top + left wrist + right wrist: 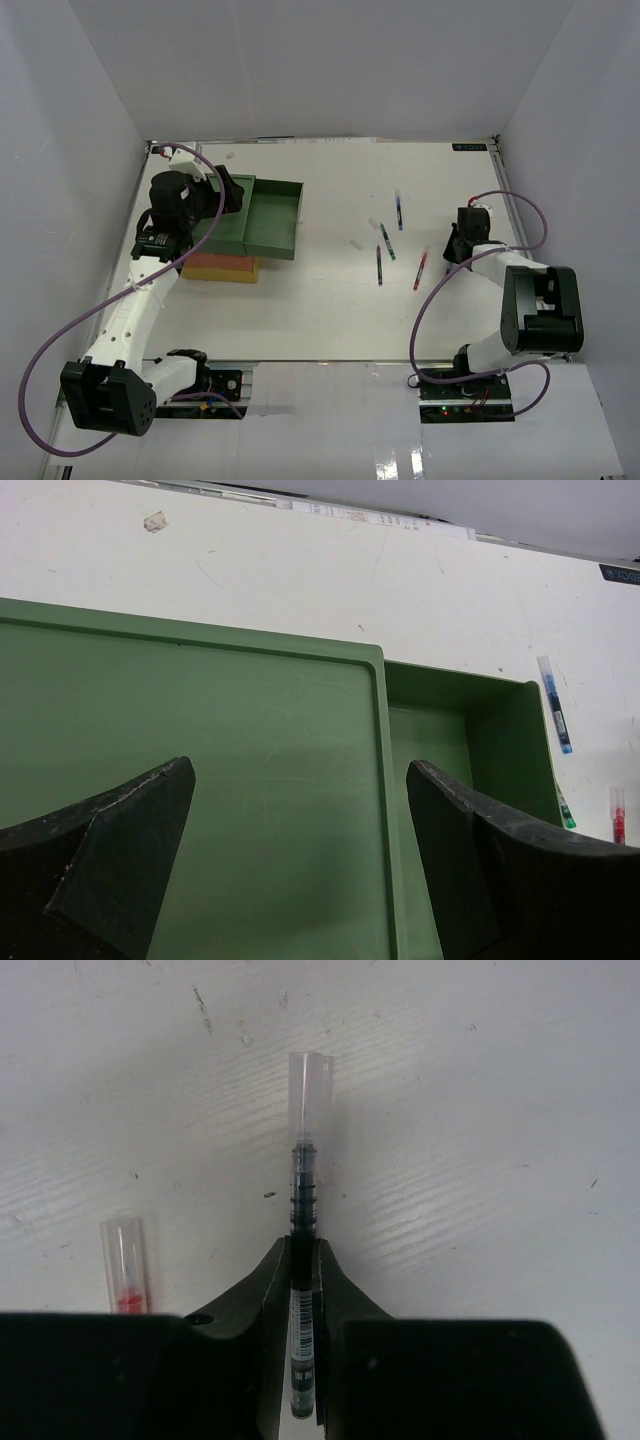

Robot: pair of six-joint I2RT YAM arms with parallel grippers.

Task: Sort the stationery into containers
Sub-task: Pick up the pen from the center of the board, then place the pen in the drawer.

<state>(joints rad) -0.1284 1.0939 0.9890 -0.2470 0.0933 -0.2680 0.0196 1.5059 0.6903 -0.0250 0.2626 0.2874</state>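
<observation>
The sorting looks barely begun. The green drawer [520, 740] at the top of the drawer stack [225, 262] is pulled out, and the part of it that shows holds nothing. Four pens lie loose on the tabletop [330, 310]: a blue pen [399, 212], a green pen [386, 242], a dark pen [379, 266] and a red pen [420, 270]. No tape or highlighters show in any view.

The right gripper [303, 1250] has its fingers clamped on a black pen [303, 1170] at the right side of the tabletop, just beside the red one. I cannot tell whether it is lifted or resting on the surface. Its long axis runs straight out from the fingers, away from the wrist, with the clear cap at the far end and the printed barrel toward the arm — gripped near mid-length.

The left gripper [300, 770] hovers over the green drawer with its fingers wide apart, holding nothing. By my reading, every pen has yet to go in.
</observation>
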